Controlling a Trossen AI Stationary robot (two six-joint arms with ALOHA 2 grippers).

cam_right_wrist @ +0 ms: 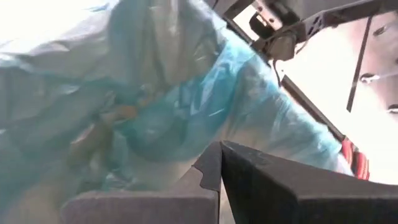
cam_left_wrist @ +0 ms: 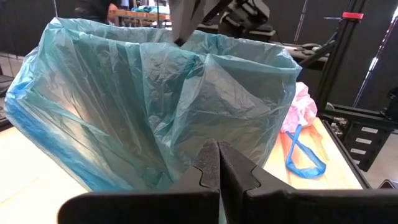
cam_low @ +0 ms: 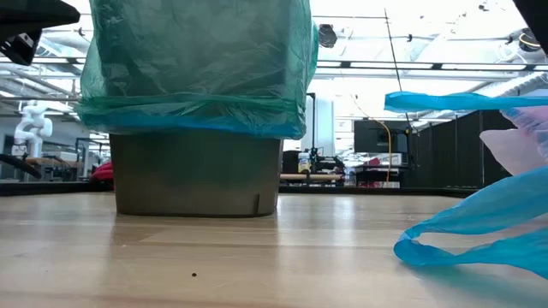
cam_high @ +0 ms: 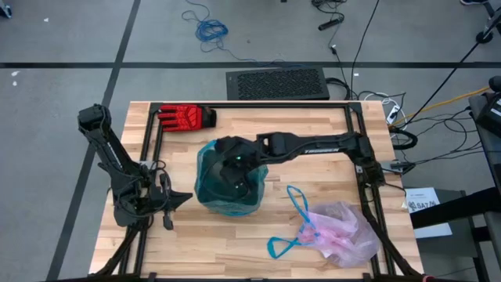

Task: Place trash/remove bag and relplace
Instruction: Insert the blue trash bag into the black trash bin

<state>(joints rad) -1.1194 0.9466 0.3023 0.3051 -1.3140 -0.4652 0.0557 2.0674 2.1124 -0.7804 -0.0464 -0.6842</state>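
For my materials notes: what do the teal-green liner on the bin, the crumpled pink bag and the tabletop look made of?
Teal-green liner: thin translucent plastic film, creased and glossy. Crumpled pink bag: thinner see-through film, wrinkled, with blue drawstring loops. Tabletop: pale jointed wooden planks, probably sealed.

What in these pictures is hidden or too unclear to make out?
- Inside of the bin: in the high view the right end effector and the teal bag cover it; no trash is visible.
- Contents of the pink bag: crumpled plastic hides them.
- Pink bag in the low view: cut off by the picture's right edge.
- Right wrist view: mostly blurred teal plastic, too close to read.
- The left end effector waits shut beside the bin.
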